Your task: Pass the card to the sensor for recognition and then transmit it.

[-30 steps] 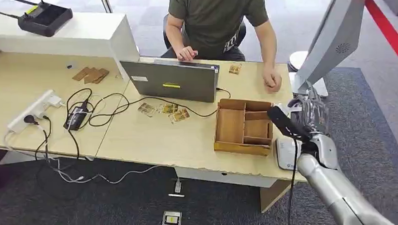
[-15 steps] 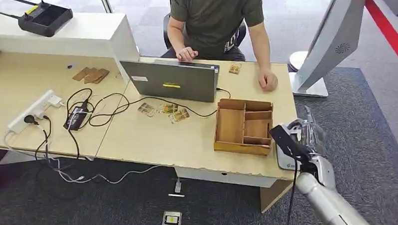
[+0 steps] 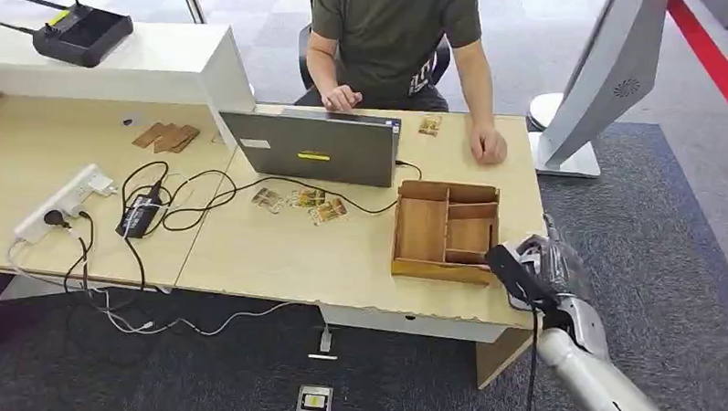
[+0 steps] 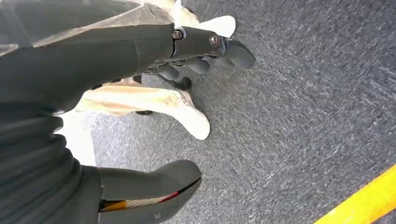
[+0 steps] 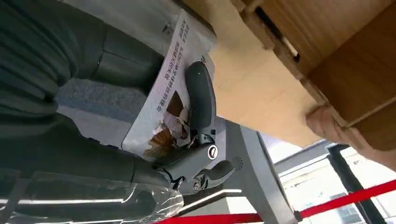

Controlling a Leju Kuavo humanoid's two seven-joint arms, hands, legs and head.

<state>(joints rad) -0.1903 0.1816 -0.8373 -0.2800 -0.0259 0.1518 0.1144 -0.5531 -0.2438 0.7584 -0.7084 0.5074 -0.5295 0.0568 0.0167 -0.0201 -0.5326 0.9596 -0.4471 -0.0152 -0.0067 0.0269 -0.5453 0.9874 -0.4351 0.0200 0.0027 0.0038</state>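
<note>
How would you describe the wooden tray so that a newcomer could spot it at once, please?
Start at the desk, then the laptop in front of the person. The tray lies beside the laptop, near the desk corner where the right robot hand hovers. It alone is a shallow wooden box with compartments.

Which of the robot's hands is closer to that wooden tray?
Right. The right hand sits beside the wooden tray at the table corner; the left hand hangs over the carpet.

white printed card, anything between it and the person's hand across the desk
Only the low wooden compartment tray, on the light wooden desk between the right hand holding the white printed card and the person's hand; passing above looks feasible.
</note>
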